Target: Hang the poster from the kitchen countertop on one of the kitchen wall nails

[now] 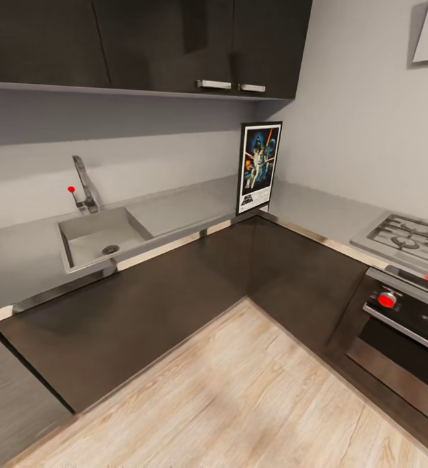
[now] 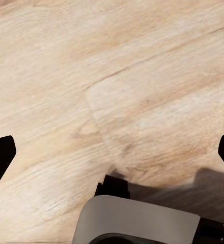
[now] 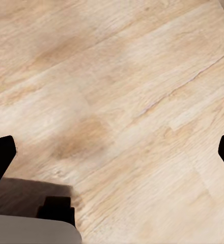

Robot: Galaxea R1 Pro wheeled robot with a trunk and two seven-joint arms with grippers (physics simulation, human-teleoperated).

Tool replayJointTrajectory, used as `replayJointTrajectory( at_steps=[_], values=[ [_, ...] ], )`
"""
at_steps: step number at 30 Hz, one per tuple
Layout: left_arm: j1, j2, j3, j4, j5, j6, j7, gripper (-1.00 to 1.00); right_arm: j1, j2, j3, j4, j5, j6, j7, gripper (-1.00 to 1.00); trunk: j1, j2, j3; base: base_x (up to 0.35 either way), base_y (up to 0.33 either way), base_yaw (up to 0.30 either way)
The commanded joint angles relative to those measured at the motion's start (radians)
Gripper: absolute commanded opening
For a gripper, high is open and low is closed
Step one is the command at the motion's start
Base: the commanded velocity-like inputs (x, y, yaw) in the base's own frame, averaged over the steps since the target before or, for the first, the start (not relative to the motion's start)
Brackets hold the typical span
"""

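Both grippers are standing wide open and holding nothing: the left gripper [image 2: 112, 152] and the right gripper [image 3: 112, 152] are each pointing down at the wooden floor [image 1: 239, 403], with the 2 dark fingertips far apart. On the grey worktop [image 1: 175, 208], the poster [image 1: 259, 166] is standing upright in the inner corner, near the front edge. The sink [image 1: 100, 237] is lying well apart from it, the hob [image 1: 408, 237] on the other side.

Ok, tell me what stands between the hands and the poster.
Nothing sits in front of the poster on the kitchen countertop. Left hand and right hand hang open over wood floor, cabinet fronts ahead.
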Motion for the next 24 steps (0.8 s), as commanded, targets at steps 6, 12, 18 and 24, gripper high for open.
replayJointTrajectory(
  at_steps=[6,12,18,24],
  values=[
    [0.0,0.0,0.001,-0.001,0.007,-0.001,-0.001,1.0,0.0,0.0,0.001,0.001,0.01,-0.001,-0.006,1.0,0.0,0.0,-0.004,0.0,0.0,0.271],
    [0.0,0.0,0.001,0.0,0.007,-0.002,-0.001,1.0,0.0,0.001,0.001,0.001,0.01,-0.001,-0.006,1.0,0.0,0.0,-0.008,0.0,0.0,0.269],
    [0.0,0.0,0.001,-0.001,0.007,-0.001,-0.001,1.0,0.0,-0.005,-0.003,0.0,0.007,-0.001,-0.005,1.0,0.0,0.0,-0.01,0.143,-0.063,0.1],
    [0.0,0.0,0.001,-0.001,0.007,-0.001,-0.001,1.0,0.0,-0.007,-0.004,-0.003,0.005,-0.001,-0.005,1.0,0.0,0.0,-0.01,0.275,-0.134,0.016]
  ],
)
